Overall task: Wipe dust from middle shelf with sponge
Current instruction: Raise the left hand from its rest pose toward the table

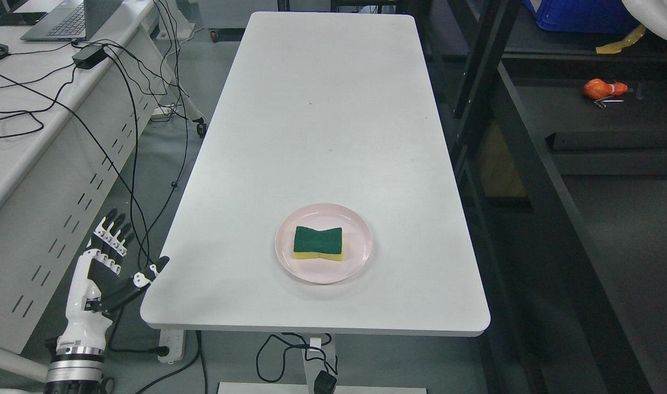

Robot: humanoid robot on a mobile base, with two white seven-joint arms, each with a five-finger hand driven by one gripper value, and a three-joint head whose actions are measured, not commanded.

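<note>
One hand in view: we see only the left hand [111, 257], coming up from the lower left corner, off the table's near left corner.
Left hand state: fingers [114, 227] spread apart and pointing up, holding nothing; the thumb reaches toward the table edge, and we cannot tell whether it touches.
Right hand: we do not see it anywhere in the head view.
Sponge [318, 243]: green scouring face up, yellow layer showing along its near edge; waisted shape; it lies flat on the plate, a little left of the plate's centre.
Plate [361, 241]: pale pink, round, resting on the near half of the table, roughly midway across its width.
Table [322, 109]: white, long, rounded corners, running away from us; we note a few small dark specks on its surface.
Hand to sponge: well apart, the hand being off the table altogether.
Shelf [585, 131]: dark shelving stands to the right of the table; an orange object [602, 88] lies on one level toward the upper right.
Left side: a second white table [16, 158] carries a laptop [65, 19] and black cables [109, 109] trailing down to the floor.
</note>
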